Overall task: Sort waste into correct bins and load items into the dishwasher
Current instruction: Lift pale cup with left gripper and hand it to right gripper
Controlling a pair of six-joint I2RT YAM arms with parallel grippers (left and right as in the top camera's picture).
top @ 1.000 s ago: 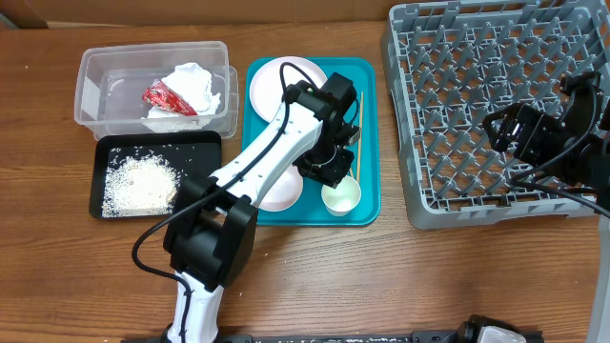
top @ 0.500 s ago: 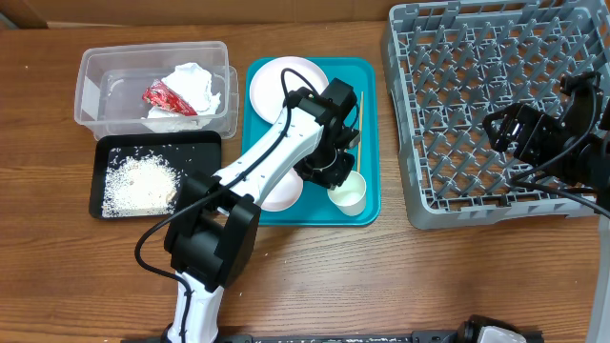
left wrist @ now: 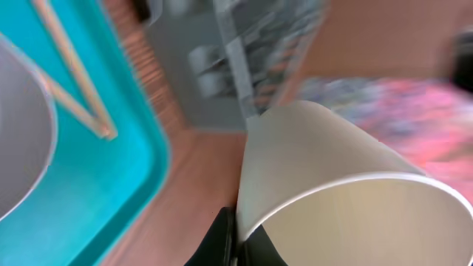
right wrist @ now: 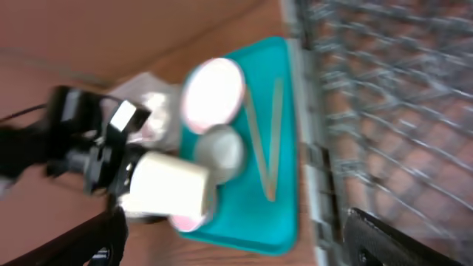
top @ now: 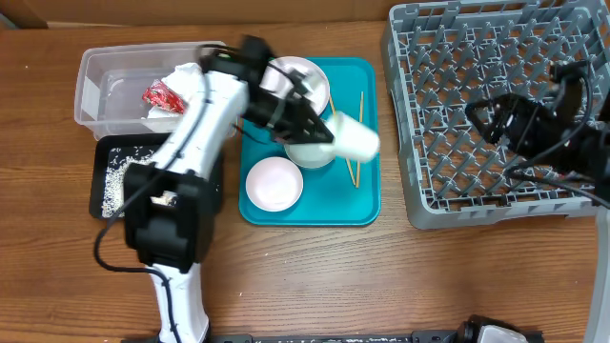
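Note:
My left gripper (top: 327, 133) is shut on the rim of a white cup (top: 355, 140), which hangs tilted on its side above the teal tray (top: 329, 205). In the left wrist view the black fingers (left wrist: 225, 240) pinch the cup (left wrist: 347, 177) wall. On the tray lie the large plate (top: 297, 78), a white bowl (top: 310, 154), a small dish (top: 274, 184) and the chopsticks (top: 357, 143). The grey dish rack (top: 477, 57) stands at the right, and my right gripper (top: 488, 119) hovers open over it with nothing held. The right wrist view shows the cup (right wrist: 166, 185) left of the rack (right wrist: 392, 89).
A clear tub (top: 105, 71) at the back left holds a red wrapper (top: 160, 95) and a white napkin (top: 195, 81). In front of it a black tray (top: 107, 152) holds rice (top: 119, 176), partly hidden by my left arm.
My left gripper closed on the cup and lifted it off the tray's front right, tipping it sideways. The left arm swung back and left. The right gripper edged left.

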